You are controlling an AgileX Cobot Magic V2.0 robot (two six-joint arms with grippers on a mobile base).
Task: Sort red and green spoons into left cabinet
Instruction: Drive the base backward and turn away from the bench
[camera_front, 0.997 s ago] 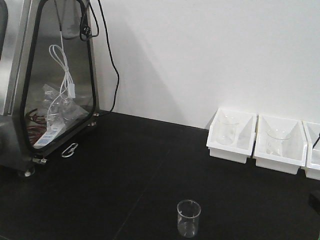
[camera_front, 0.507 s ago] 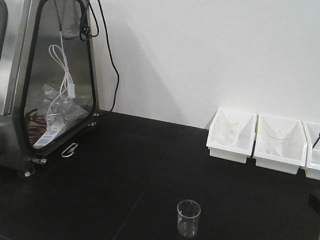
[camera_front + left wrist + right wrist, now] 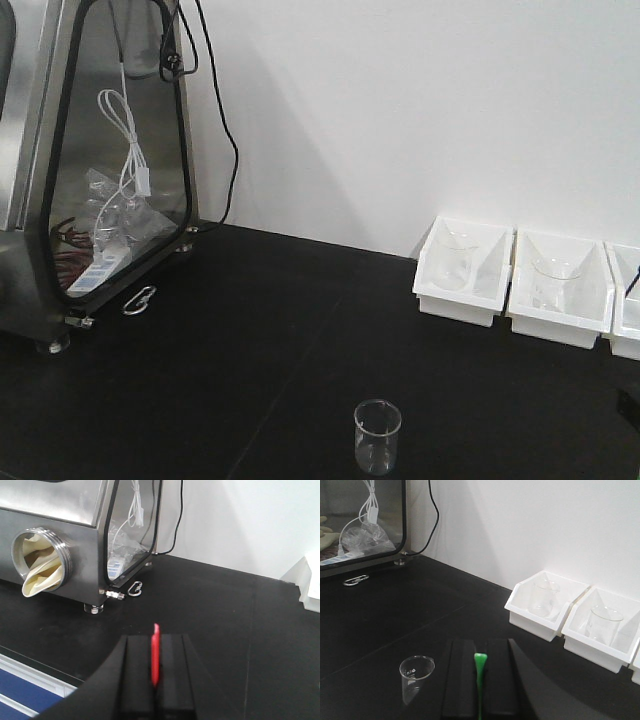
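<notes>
Red spoon (image 3: pixel 155 655) is clamped between the left fingers (image 3: pixel 136 675); green spoon (image 3: pixel 480 677) is clamped between the right fingers (image 3: pixel 461 680). Black desk (image 3: pixel 200 380) lies below and ahead of both. Pickup appears complete. Both spoons are still held, so both placements are judged outstanding.

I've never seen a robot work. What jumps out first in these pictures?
Two bright bits of colour: a red spoon pinched in the left hand and a green spoon pinched in the right hand. Beyond them, a lone glass beaker stands on the black counter, with a steel box at left and white bins at right.
</notes>
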